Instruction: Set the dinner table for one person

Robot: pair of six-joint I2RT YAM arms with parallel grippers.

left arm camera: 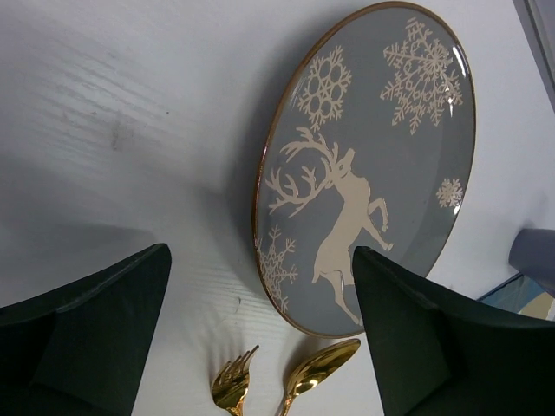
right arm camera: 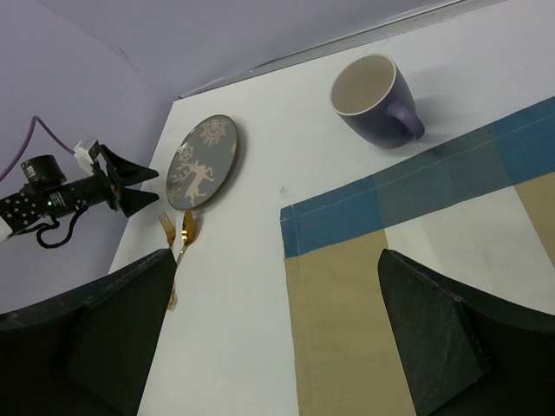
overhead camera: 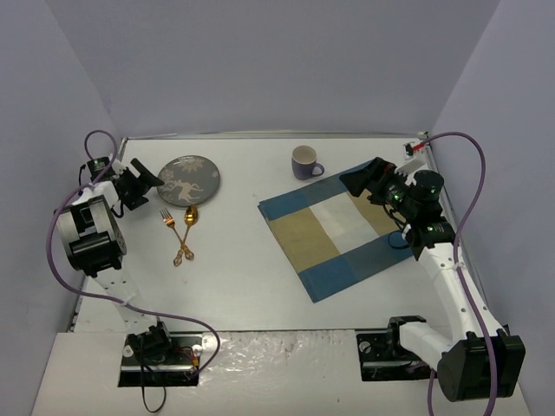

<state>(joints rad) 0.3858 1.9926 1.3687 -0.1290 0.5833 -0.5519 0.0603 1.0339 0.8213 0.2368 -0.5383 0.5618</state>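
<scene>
The white dinner table (overhead camera: 243, 286) carries a grey plate with a deer pattern (overhead camera: 188, 179) at the far left. A gold fork (overhead camera: 172, 227) and a gold spoon (overhead camera: 190, 221) lie just in front of it. A purple mug (overhead camera: 304, 162) stands at the back centre. My left gripper (overhead camera: 140, 184) is open and empty at the left edge, beside the plate. The left wrist view shows the plate (left arm camera: 373, 165), fork (left arm camera: 232, 386) and spoon (left arm camera: 316, 371) ahead of the open gripper (left arm camera: 260, 347). My right gripper (overhead camera: 366, 178) is open and empty above the far right corner of the placemat (overhead camera: 347, 227).
The blue-and-beige checked placemat (right arm camera: 416, 260) lies skewed at the centre right, with the mug (right arm camera: 371, 97) just beyond its far edge. Grey walls close in the table on three sides. The left arm is folded up against the left wall.
</scene>
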